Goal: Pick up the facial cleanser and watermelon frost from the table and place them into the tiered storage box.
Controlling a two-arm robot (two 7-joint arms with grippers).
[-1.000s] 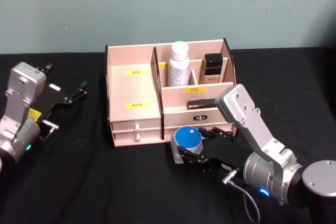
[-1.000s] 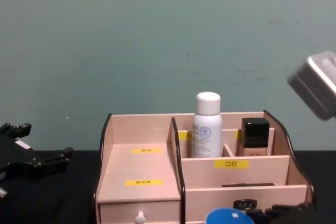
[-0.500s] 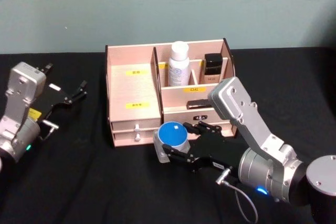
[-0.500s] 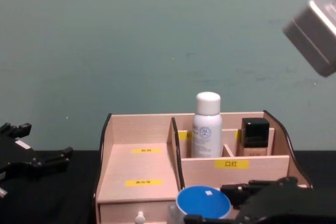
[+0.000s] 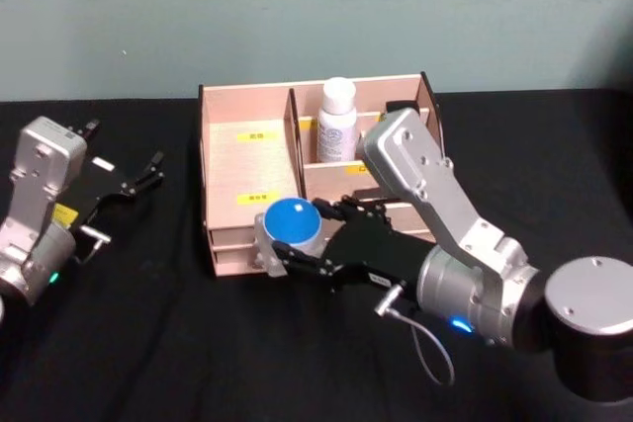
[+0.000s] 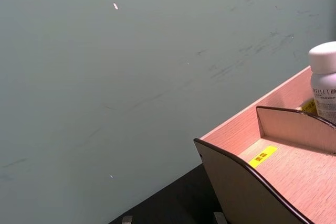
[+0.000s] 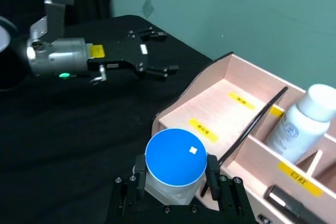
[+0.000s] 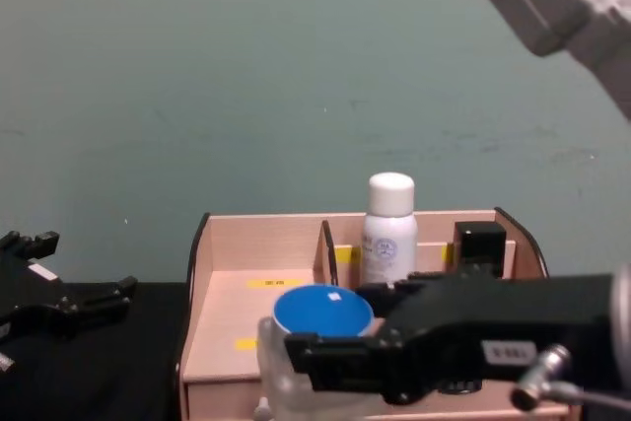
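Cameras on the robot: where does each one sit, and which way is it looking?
Head: up high, looking down at the box; both arms show, right gripper holding the jar, left gripper parked left.
Chest: low, looking straight across; right gripper looms big in front.
Left wrist: on the parked arm, facing the wall, box corner and bottle.
Right wrist: looks along its own fingers at the jar.
Shared: head and right wrist both see box, jar, left gripper.

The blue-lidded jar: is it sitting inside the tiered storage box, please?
No, the right gripper holds the blue-lidded jar in front of the tiered storage box, outside its compartments.
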